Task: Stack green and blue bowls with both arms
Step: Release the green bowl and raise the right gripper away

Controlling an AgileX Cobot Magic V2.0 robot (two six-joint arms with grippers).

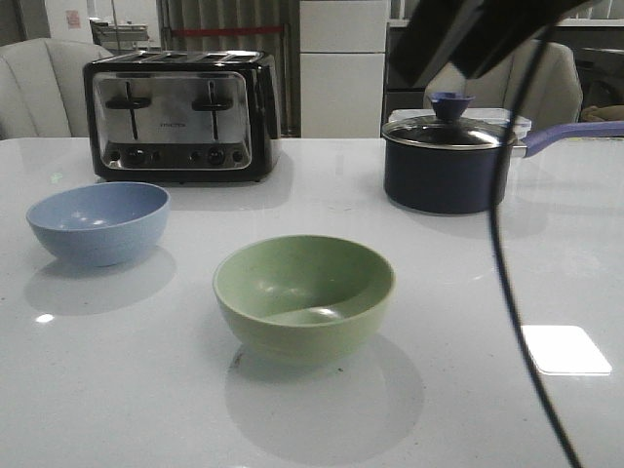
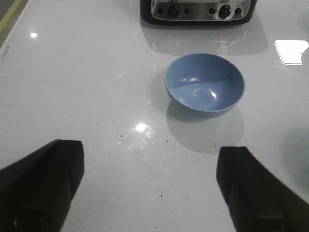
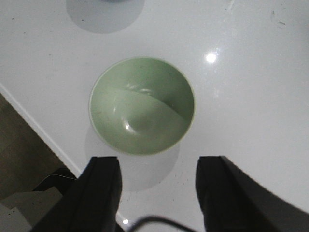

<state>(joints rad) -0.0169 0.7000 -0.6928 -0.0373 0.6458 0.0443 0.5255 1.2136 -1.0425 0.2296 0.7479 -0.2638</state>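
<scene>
- The blue bowl [image 1: 97, 222] was seen upright on the white table [image 1: 117, 390] in front of the toaster [image 1: 180, 115], well apart from the green bowl [image 1: 304, 295].
- The left gripper [image 2: 149, 188] was held spread wide and empty, short of the blue bowl.
- The right gripper [image 3: 159, 191] was likewise spread (nothing held) well above the green bowl.
- Neither bowl had been grasped; a rim grasp was judged to be called for next.

Black grippers [image 2: 149, 193], dark cable [image 1: 517, 322].
</scene>
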